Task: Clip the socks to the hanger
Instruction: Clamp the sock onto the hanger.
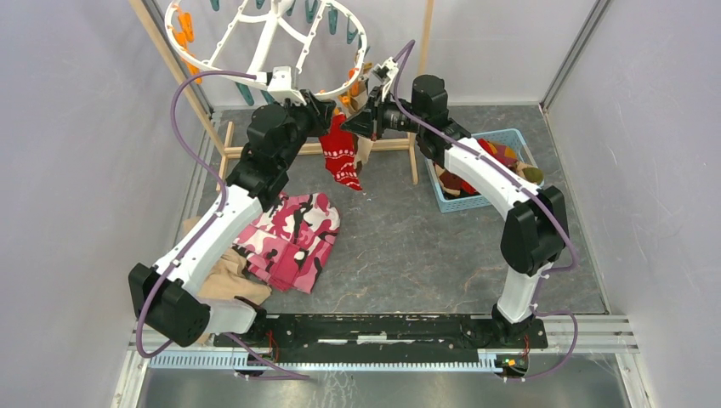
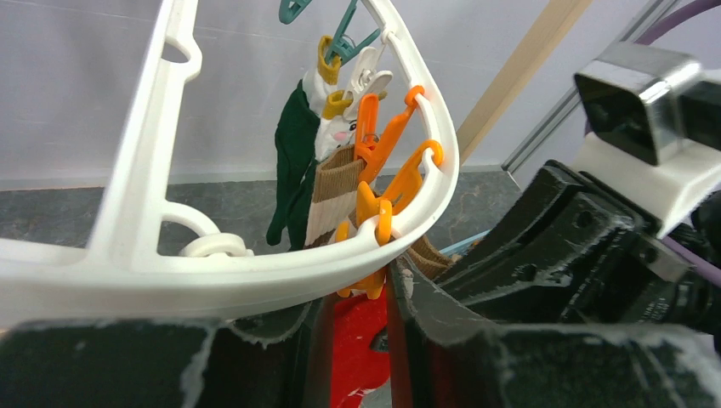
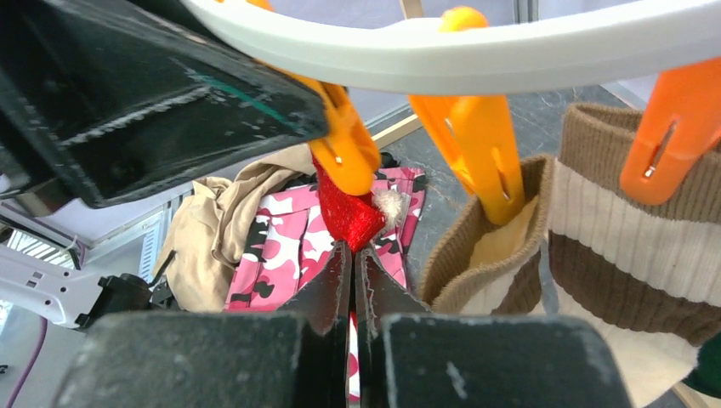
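Note:
The white hanger (image 1: 276, 34) hangs at the back, its rim (image 2: 255, 280) just above my left fingers. A red sock (image 1: 342, 157) with a white pattern dangles below the rim between both grippers. My left gripper (image 1: 327, 115) (image 2: 357, 297) is shut on an orange clip (image 2: 374, 285) (image 3: 349, 153). My right gripper (image 3: 353, 251) (image 1: 355, 121) is shut on the red sock's top edge (image 3: 347, 212), which touches that clip's lower tip. A dark green sock (image 2: 293, 170), a brown-striped sock (image 3: 629, 263) and a tan sock (image 3: 485, 255) hang clipped on the rim (image 3: 510, 47).
A blue basket (image 1: 502, 140) with more socks stands at the right behind my right arm. A pink camouflage garment (image 1: 293, 238) and a tan cloth (image 1: 225, 276) lie on the floor by my left arm. Wooden stand poles (image 1: 174, 64) carry the hanger.

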